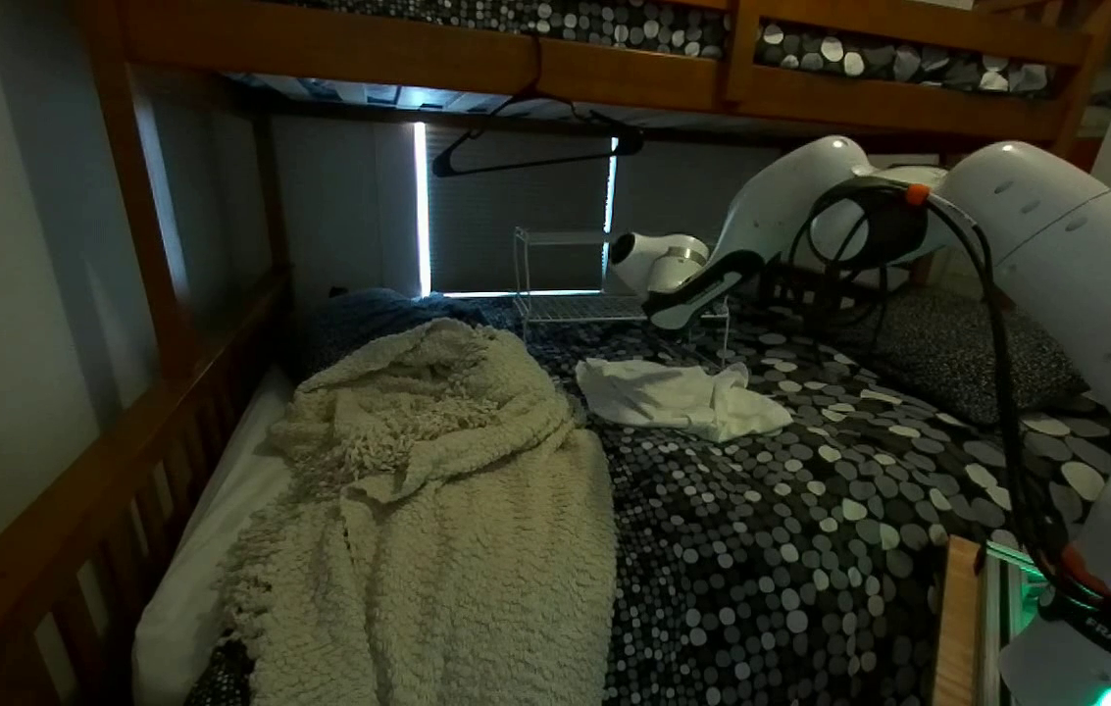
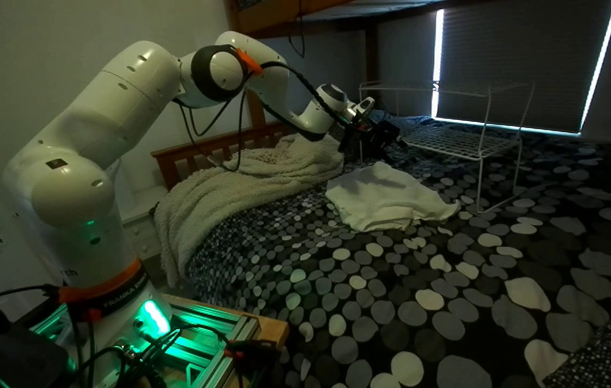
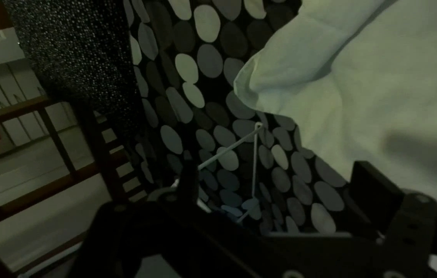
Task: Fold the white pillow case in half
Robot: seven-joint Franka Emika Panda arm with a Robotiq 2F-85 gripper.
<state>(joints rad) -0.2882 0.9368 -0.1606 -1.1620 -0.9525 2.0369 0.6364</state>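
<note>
The white pillow case (image 1: 658, 394) lies crumpled and uneven on the pebble-patterned bedcover (image 1: 810, 529). It also shows in an exterior view (image 2: 386, 196), with a dark shadow on its far left part. In the wrist view the pillow case (image 3: 392, 85) fills the upper right, with one edge turned over. My gripper (image 2: 391, 141) is above the far side of the cloth and apart from it. In the wrist view the gripper (image 3: 280, 181) is open, its two dark fingers wide apart with nothing between them. In an exterior view the arm hides the gripper.
A white wire rack (image 2: 467, 148) stands on the bed close behind the cloth; its legs show in the wrist view (image 3: 256, 162). A cream knitted blanket (image 1: 486, 549) lies beside the cloth. A dark pillow (image 1: 967, 353) and a hanging black hanger (image 1: 535, 162) are also there. The upper bunk rail (image 1: 614, 74) is overhead.
</note>
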